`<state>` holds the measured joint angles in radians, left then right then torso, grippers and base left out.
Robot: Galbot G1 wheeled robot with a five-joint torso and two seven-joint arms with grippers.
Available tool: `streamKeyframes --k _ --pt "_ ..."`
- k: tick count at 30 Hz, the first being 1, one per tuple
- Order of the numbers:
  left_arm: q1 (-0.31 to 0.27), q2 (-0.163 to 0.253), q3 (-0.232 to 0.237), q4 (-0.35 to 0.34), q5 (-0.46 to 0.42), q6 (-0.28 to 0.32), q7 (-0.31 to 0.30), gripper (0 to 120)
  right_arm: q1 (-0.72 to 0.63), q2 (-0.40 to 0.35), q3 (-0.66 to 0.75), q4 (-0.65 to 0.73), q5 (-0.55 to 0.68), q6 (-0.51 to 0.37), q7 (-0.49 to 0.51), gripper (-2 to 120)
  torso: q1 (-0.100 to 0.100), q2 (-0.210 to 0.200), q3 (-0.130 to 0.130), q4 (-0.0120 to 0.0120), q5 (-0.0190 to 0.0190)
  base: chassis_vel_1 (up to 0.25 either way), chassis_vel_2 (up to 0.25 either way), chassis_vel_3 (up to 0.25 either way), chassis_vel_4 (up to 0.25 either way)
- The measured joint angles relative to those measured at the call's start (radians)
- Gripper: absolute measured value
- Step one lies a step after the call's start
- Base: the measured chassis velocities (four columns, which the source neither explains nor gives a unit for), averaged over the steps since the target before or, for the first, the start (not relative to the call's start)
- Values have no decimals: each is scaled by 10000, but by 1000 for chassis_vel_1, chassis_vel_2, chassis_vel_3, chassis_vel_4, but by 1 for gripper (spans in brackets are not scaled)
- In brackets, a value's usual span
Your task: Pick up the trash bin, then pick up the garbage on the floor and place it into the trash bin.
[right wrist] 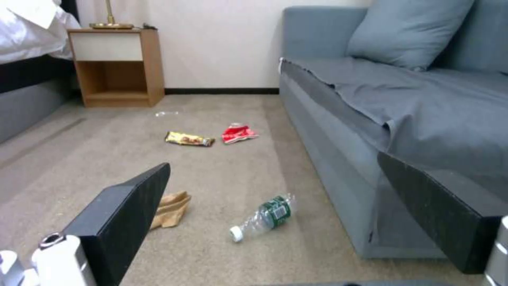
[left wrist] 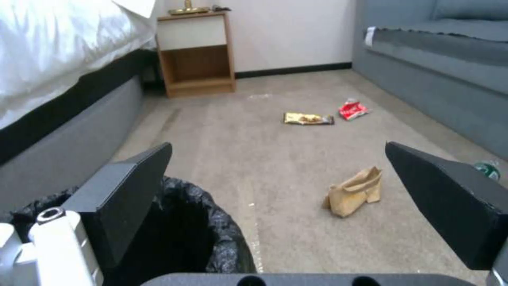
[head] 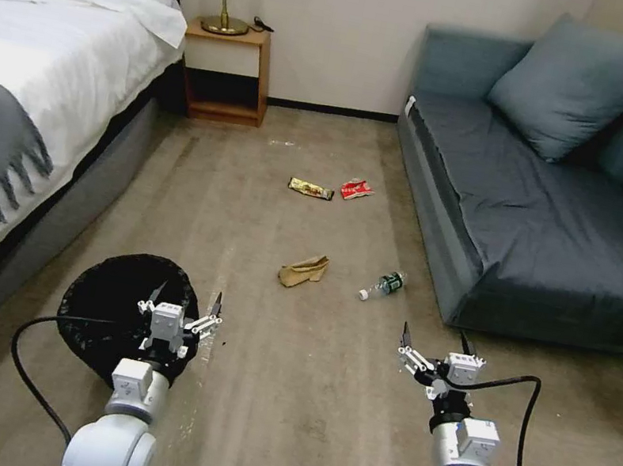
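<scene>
The trash bin [head: 106,301], lined with a crinkly black bag, stands on the carpet beside the bed; its rim [left wrist: 222,222] shows close in the left wrist view. My left gripper [head: 187,298] hovers open over the bin's right edge. My right gripper [head: 437,342] hangs open above bare carpet, short of the garbage. The garbage lies ahead: a crumpled brown paper bag [head: 303,270] [left wrist: 353,192] [right wrist: 170,209], a clear bottle with a green label [head: 383,285] [right wrist: 263,217], a gold-brown wrapper [head: 310,189] [left wrist: 308,118] [right wrist: 189,138] and a red-white wrapper [head: 356,189] [left wrist: 353,109] [right wrist: 239,133].
A bed [head: 22,94] runs along the left and a grey sofa [head: 555,220] along the right, with a carpet lane between them. A wooden nightstand [head: 226,69] with a lamp stands against the far wall.
</scene>
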<state>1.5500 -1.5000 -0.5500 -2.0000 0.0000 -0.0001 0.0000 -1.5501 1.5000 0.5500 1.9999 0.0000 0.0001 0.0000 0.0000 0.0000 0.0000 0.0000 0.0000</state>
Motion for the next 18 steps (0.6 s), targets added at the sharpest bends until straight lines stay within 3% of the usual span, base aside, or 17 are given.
streamKeyframes --k 18 --pt "0 0 0 0 0 0 0 100 0 0 0 0 0 0 0 100 0 0 0 0 0 0 0 0 0"
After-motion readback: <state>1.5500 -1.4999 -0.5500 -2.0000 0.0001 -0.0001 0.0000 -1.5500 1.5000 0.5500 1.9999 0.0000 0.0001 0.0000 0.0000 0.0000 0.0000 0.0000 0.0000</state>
